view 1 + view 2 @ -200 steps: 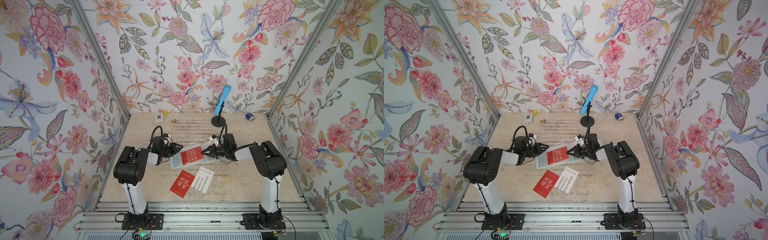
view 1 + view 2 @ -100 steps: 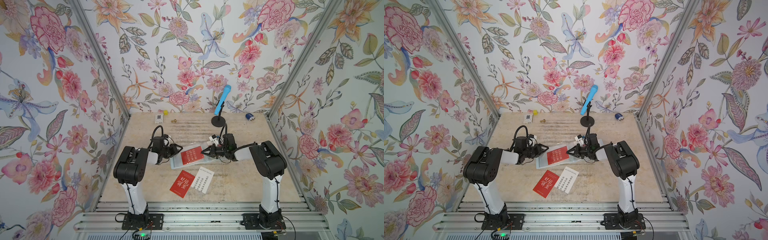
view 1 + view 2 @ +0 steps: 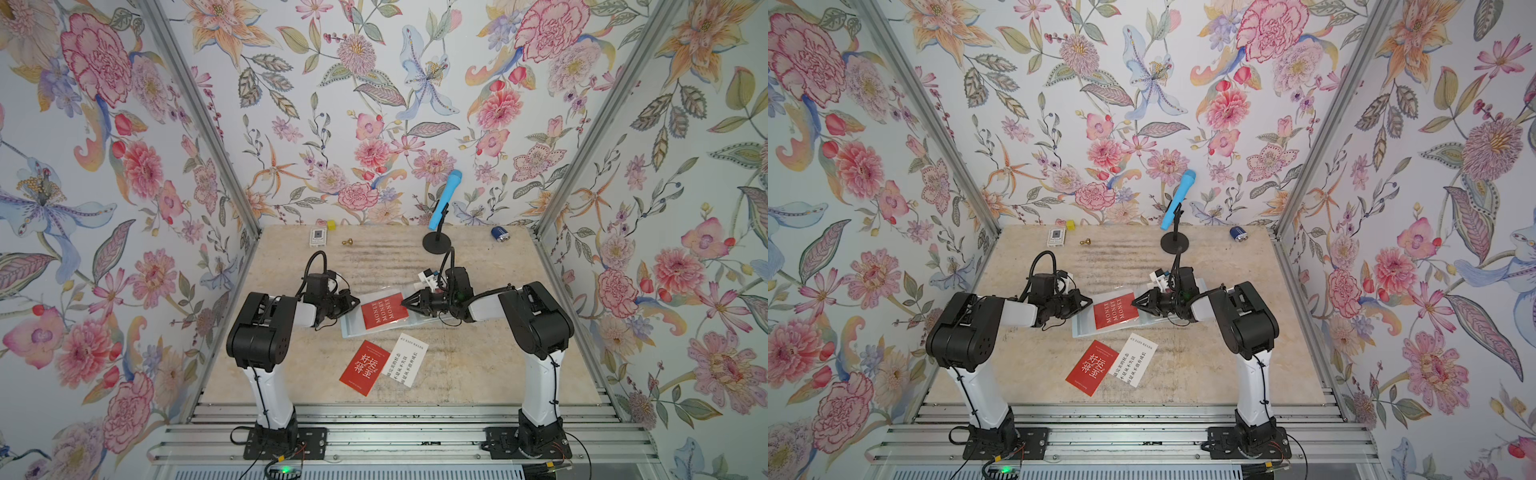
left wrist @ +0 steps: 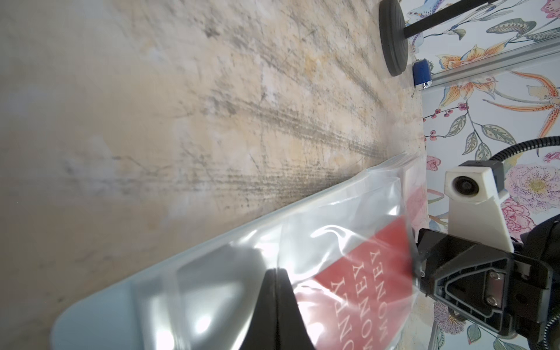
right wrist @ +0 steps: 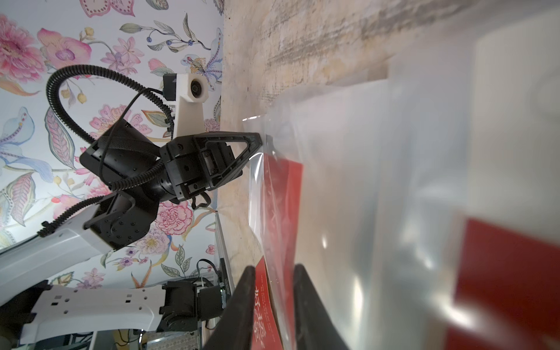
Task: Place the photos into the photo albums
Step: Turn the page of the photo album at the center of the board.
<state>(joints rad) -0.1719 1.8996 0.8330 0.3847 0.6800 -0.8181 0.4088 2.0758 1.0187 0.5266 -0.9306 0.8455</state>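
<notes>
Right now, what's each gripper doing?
Left gripper: jaws shut at the clear sleeve edge; grip unclear.
Right gripper: jaws slightly open, gripping nothing.

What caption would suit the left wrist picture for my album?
The left pincer, shut, meets a clear album sleeve over the red MONEY card; right pincer opposite.

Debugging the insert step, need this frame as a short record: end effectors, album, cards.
left end effector: shut, pinching the clear sleeve at its edge
right end effector: jaws apart, at the MONEY card's end
photo album: pale blue, flat on the table between the arms
MONEY card: red, on the album under clear plastic; how far in is unclear
loose cards: red Chinese-lettered card and white text card, side by side on the table, nearer the arm bases
</notes>
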